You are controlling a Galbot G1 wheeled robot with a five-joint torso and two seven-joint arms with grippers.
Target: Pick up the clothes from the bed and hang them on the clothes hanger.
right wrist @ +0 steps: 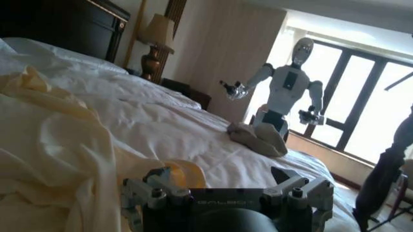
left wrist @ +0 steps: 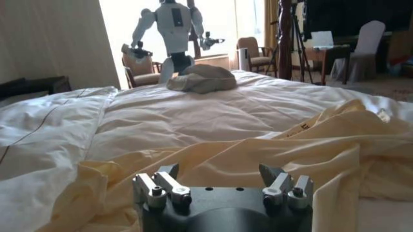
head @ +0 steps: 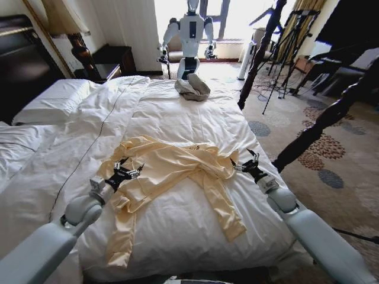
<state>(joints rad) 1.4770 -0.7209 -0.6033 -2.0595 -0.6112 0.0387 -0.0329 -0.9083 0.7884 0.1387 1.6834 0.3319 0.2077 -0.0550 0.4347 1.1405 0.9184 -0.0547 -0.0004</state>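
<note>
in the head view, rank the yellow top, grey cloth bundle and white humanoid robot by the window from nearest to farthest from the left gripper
1. Yellow top: right at the left gripper, spread on the near part of the bed.
2. Grey cloth bundle: at the bed's far edge.
3. White humanoid robot: beyond the bed, by the window.

Head looks down; wrists low — sharing the bed [head: 177,100].

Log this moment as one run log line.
stage: reach | clothes: spread flat on bed, not lifted | left gripper: open, on top's left side | right gripper: open, at top's right edge
</note>
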